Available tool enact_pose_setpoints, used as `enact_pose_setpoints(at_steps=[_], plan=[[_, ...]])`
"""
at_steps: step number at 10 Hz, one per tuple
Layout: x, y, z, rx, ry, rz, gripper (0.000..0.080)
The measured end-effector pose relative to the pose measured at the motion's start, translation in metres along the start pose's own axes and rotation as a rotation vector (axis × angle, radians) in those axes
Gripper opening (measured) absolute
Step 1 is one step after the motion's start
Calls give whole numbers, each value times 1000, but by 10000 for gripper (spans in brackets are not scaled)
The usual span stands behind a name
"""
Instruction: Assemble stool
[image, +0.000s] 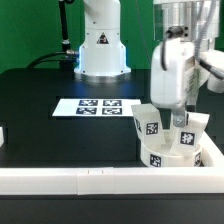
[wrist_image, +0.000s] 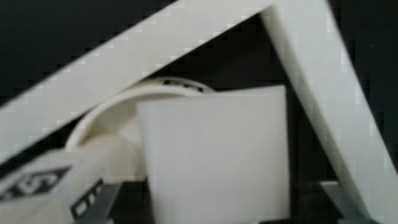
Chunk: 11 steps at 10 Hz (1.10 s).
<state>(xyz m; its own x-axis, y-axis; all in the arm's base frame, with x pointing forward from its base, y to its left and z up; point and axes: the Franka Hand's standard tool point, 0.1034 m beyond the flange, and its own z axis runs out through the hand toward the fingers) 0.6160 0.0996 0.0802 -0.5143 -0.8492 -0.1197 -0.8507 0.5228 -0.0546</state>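
Black table (image: 40, 95) fills most of the exterior view, green backdrop behind. A long white rail (image: 90, 181) runs along the near edge and turns up along the exterior view's right, forming a corner.

Robot base (image: 102, 45) stands at the far side of the table, white, with a triangular warning label. The arm comes down from the top of the frame on the exterior view's right — wrist and hand near vertical, pointing straight down over the rail's corner.

Marker board (image: 98, 105) lies flat mid-table, in front of the base, well apart from the stool parts.

Seat disc (image: 172, 153) sits on the table tucked into the rail's corner, tags visible on its side wall. In the wrist view its curved rim shows below the crossing rail pieces, with a socket just visible behind the leg.

One leg (image: 149, 121) stands on top of the disc at its side toward the exterior view's left, leaning slightly, tag facing the camera. A second leg (wrist_image: 217, 150) fills the middle of the wrist view, a blocky white face directly under the camera.

Gripper (image: 182, 125) is low over the disc, fingers partly apart — clamped on the second leg, its dark fingertips (wrist_image: 98, 198) showing at either side of the block.
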Motion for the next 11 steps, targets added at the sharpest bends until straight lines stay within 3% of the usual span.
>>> enact_pose_setpoints(at_steps=[3, 7, 9, 10, 11], plan=[[-12, 5, 1, 38, -66, 108, 338], [-13, 6, 1, 42, -98, 174, 338], [-13, 3, -6, 50, -106, 112, 338], [-15, 1, -16, 55, -120, 103, 554], [-17, -2, -30, 62, -140, 97, 554]])
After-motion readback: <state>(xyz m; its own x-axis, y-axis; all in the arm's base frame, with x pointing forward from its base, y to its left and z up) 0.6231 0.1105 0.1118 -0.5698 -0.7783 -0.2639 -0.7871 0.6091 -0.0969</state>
